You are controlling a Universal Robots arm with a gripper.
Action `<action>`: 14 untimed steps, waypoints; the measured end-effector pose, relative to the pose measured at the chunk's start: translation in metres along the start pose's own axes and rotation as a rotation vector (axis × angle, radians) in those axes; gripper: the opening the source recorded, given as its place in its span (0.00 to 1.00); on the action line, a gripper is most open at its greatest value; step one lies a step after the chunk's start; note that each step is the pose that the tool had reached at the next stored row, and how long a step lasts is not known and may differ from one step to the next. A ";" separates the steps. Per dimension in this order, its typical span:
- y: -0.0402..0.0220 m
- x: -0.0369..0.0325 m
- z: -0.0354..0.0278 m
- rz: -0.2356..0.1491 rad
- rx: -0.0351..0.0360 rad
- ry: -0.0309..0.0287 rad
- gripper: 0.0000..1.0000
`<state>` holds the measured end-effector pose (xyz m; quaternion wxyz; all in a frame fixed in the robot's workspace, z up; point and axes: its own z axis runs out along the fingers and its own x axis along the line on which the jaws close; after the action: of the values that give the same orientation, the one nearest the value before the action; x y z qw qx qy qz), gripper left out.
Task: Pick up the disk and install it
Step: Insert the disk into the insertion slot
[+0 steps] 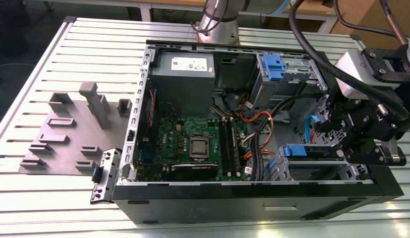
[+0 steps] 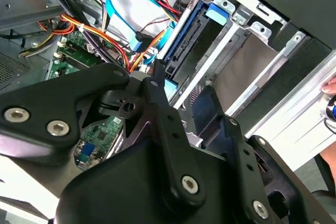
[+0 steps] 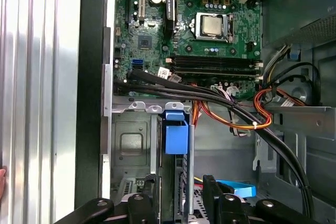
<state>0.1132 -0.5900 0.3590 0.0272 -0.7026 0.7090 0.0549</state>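
Gripper (image 3: 178,200) near bay (image 3: 131,145); disk (image 3: 176,137) edge-on in slot, cables (image 3: 247,116) close alongside.

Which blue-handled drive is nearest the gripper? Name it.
The disk in the near bay, right beside the gripper. The other blue-handled carrier sits in the far bay, on the power supply's side of the case.

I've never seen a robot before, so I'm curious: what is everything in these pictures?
table: one, silver, slatted, under everything
computer case: one, black, open, on the table
motherboard: one, green, inside the case
power supply: one, grey, white sticker, inside the case
disk: one, blue handle, in the drive cage beside the gripper
other drive carrier: one, blue handle, beside the power supply
cables: several, orange, black, blue, between motherboard and disk
fixture plate: one, grey, exterior view's left of the case
gripper: one, black, by the disk
arm: one, silver, beyond the case
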 end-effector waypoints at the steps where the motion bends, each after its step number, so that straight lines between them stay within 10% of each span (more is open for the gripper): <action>1: -0.0004 -0.0001 0.0005 -0.001 -0.0001 0.0000 0.48; 14: -0.0032 -0.0018 0.0077 -0.004 -0.0005 0.0001 0.48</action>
<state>0.1162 -0.5874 0.3514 0.0271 -0.7041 0.7075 0.0550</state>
